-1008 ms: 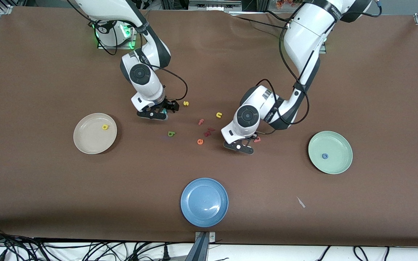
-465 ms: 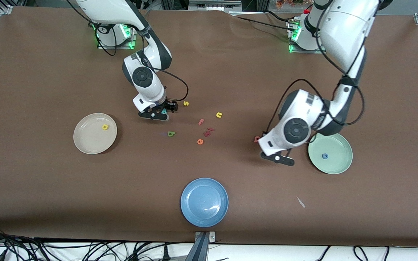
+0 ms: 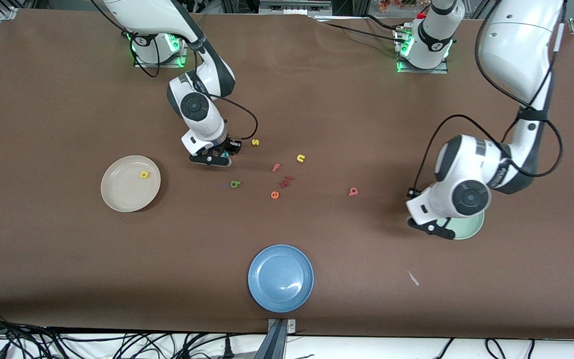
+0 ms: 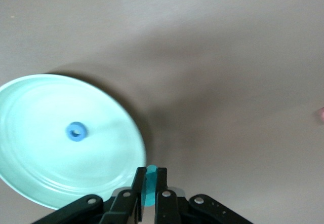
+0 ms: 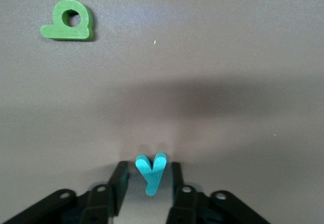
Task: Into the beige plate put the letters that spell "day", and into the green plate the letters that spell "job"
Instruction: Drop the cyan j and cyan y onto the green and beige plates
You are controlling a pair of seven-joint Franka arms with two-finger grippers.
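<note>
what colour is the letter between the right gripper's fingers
Teal: the "y", seen best in the right wrist view.

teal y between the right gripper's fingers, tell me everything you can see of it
The teal y is a small, flat letter that looks like foam, bright teal with rounded arm tips and a short stem. It lies flat on the brown table, its stem pointing toward the right gripper, whose black fingers stand on either side with gaps showing, not yet touching it. The green b lies apart from it on the same table.
</note>
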